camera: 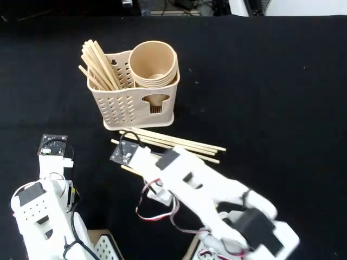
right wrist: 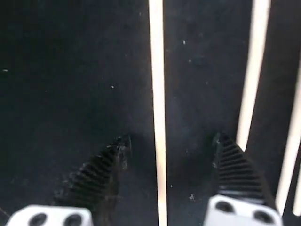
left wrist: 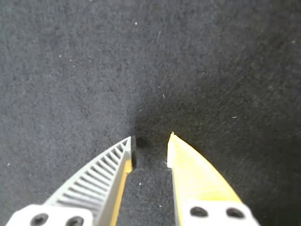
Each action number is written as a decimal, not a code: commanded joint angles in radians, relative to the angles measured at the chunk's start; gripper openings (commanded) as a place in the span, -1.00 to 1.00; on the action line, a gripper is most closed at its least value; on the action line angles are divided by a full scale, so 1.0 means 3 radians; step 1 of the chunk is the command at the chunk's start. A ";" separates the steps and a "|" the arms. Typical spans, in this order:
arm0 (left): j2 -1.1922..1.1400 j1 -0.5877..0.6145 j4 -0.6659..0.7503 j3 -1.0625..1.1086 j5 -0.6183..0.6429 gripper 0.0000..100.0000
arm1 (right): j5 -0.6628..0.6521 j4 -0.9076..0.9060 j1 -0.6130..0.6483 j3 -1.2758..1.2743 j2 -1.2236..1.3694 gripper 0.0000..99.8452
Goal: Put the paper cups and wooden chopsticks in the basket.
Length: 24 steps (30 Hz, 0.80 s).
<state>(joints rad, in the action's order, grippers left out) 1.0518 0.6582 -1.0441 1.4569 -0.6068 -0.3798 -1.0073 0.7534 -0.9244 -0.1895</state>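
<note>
Left wrist view, left end effector (left wrist: 151,141): fingers apart, empty, above the bare table (left wrist: 70,70).
Basket (camera: 130,105): already holds a chopstick bundle (camera: 100,64) and stacked paper cups (camera: 153,62).
Loose chopsticks (camera: 179,143): several lie on the table just beside the basket, still to be put in.
Right end effector (right wrist: 170,139): fingers apart, straddling one, not yet gripped.
</note>
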 commanded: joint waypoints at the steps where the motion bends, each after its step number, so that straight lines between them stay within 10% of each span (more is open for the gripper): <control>1: 0.0010 -0.0049 0.0036 0.0008 -0.0041 -0.71 | -0.0015 0.0046 0.0010 0.0304 0.0289 -0.42; 7: 0.0010 -0.0049 0.0036 0.0008 -0.0041 -0.71 | -0.0020 0.0046 0.0010 0.0442 0.0529 -0.45; 14: 0.0010 -0.0049 0.0036 0.0008 -0.0041 -0.71 | -0.0010 0.0097 0.0010 0.0437 0.0529 -0.98; 24: 0.0010 -0.0049 0.0036 0.0008 -0.0041 -0.71 | -0.0026 0.0066 -0.0020 0.0448 0.0212 -0.98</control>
<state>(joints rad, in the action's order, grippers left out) 1.0518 0.6582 -1.0441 1.4569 -0.6068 -0.3813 -0.9904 0.7457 -0.8063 -0.0667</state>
